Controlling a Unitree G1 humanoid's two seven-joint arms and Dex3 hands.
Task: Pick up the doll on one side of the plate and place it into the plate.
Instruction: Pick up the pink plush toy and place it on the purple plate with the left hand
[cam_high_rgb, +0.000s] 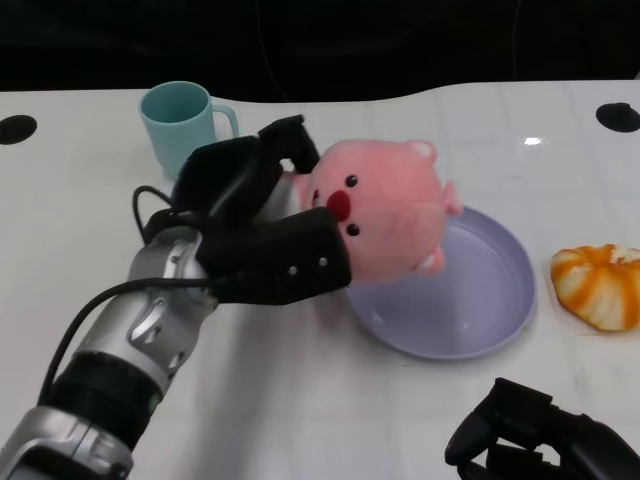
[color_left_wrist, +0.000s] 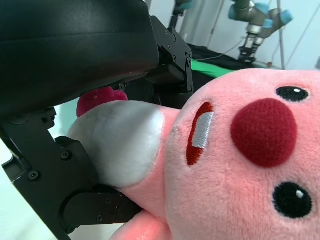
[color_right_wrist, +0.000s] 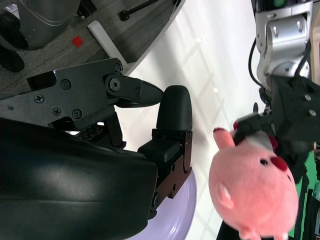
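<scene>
Pink doll (cam_high_rgb: 385, 215) being grasped by left hand (cam_high_rgb: 255, 225), held at frame centre over left rim of plate (cam_high_rgb: 480, 310). Plate centre lying right of doll; release needing small rightward carry. Right hand (cam_high_rgb: 545, 440) being kept idle lower right, grasping nothing, fingers seemingly curled.

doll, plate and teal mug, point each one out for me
doll (cam_high_rgb: 385, 215): head view, on its pink face beside the red nose.
plate (cam_high_rgb: 480, 300): head view, on the bare lilac floor of the dish.
teal mug (cam_high_rgb: 180, 125): head view, on its outer wall below the rim.
</scene>
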